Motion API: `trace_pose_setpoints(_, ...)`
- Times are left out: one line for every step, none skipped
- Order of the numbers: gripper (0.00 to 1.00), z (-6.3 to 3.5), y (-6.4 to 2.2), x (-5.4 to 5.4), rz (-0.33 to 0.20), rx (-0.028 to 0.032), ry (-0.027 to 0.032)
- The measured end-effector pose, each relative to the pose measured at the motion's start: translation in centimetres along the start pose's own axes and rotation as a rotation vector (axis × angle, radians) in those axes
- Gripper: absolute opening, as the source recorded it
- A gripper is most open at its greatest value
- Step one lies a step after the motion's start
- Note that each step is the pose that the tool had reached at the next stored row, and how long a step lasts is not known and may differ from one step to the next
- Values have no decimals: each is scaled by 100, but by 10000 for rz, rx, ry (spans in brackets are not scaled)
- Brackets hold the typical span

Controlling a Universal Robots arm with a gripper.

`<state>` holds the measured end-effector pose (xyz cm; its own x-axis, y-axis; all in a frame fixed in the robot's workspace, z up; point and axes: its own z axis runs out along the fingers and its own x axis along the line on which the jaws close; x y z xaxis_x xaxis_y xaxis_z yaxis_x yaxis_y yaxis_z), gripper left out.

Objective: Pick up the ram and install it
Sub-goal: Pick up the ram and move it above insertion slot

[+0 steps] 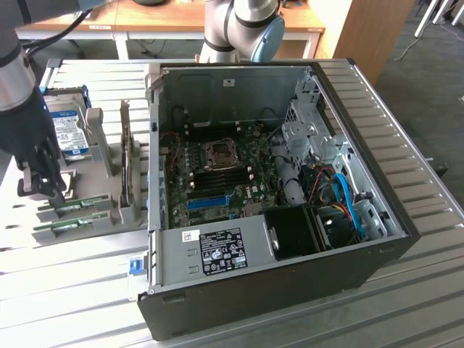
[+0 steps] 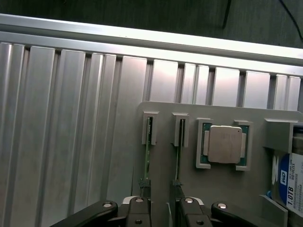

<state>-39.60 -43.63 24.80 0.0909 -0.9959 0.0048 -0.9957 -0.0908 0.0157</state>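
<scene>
Two ram sticks stand on edge, side by side, in a grey holder on the exterior view's left. One ram stick lies beside the other. My gripper hovers just above one end of the sticks, open, with nothing between its fingers. In the wrist view the two fingers stand about as far apart as the two sticks. The open computer case shows its motherboard with black memory slots.
The holder also carries a square silver processor and a hard drive with a blue-white label. A thin upright board stands between holder and case. All rest on a ribbed aluminium table.
</scene>
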Motion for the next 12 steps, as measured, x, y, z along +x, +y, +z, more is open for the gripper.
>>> trace_pose_setpoints(30, 18, 0, 1, 0, -1, 1)
trace_pose_setpoints(30, 36, 0, 2, 0, -1, 1)
trace_pose_setpoints(30, 53, 0, 3, 0, 0, 0)
trace_pose_setpoints(30, 59, 0, 4, 1, -1, 1)
trace_pose_setpoints(30, 60, 0, 4, 1, -2, 2)
trace_pose_setpoints(30, 59, 0, 4, 0, -3, 1)
trace_pose_setpoints(30, 59, 0, 4, 0, -3, 2)
trace_pose_setpoints(30, 60, 0, 4, 0, -2, 1)
trace_pose_setpoints(30, 63, -1, 11, -2, 1, -1)
trace_pose_setpoints(30, 63, 0, 23, -2, 2, 0)
trace_pose_setpoints(30, 62, 2, 37, -1, 0, 1)
trace_pose_setpoints(30, 62, 4, 53, 0, 0, 1)
